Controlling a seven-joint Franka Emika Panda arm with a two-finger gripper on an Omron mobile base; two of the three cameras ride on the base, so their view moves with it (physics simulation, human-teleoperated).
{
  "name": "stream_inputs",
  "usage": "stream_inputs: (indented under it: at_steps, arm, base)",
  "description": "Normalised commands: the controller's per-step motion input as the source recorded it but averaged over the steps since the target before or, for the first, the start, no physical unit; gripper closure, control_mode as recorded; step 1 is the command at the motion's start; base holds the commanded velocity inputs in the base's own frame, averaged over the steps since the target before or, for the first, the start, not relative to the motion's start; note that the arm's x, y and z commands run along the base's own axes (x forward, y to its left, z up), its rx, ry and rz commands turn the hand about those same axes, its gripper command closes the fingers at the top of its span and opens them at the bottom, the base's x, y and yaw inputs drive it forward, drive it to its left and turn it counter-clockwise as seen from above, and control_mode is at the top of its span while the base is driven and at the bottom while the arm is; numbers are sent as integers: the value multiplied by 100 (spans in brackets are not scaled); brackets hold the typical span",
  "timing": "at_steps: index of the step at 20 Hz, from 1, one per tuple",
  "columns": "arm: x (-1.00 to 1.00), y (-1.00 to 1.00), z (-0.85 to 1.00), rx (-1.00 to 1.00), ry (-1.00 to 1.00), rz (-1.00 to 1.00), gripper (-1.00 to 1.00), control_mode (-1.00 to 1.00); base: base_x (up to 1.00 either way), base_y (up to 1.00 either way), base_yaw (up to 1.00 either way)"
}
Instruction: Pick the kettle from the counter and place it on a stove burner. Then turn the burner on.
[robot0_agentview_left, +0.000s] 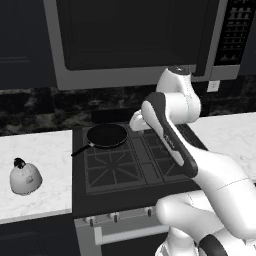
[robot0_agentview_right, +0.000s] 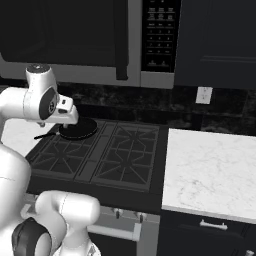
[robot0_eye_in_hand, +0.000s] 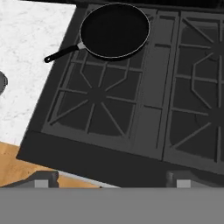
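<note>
the small squat white dome-shaped kettle with a black knob top (robot0_agentview_left: 25, 178) sits upright on the white marble-veined bench (robot0_agentview_left: 42, 150), left of the dark gas cooktop and well apart from the arm. the pincer (robot0_eye_in_hand: 113, 183) hangs wide open above the black cast-iron front-left burner grate (robot0_eye_in_hand: 94, 100), beside the round black frying pan (robot0_eye_in_hand: 115, 29). the kettle looks rigid, smooth and likely slippery on its dome; the knob or low flanks seem the safest hold.

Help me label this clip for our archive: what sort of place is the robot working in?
A home-style kitchen, rendered rather than real. A gas stove with black grates sits between white marble counters, a frying pan rests on a back burner, a kettle stands on the counter, and a microwave hangs above.
</note>
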Motion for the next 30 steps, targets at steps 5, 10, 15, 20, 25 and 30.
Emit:
stream_inputs:
  at_steps: [5, 10, 15, 20, 25, 30]
  arm:
    - [0, 100, -10, 1, -5, 17, -100, -100]
    - [0, 100, -20, 1, 0, 27, -100, -100]
    - [0, 100, -39, 0, 0, 32, -100, -100]
    - [3, 100, -45, 1, 0, 32, -100, -100]
    - [23, 100, -39, -2, 0, 22, -100, -100]
    - [11, 100, -17, -20, -16, 14, -100, -100]
  base:
    - [0, 0, 0]
    - [0, 0, 0]
    - [0, 0, 0]
    - [0, 0, 0]
    - [0, 0, 0]
    - [0, 0, 0]
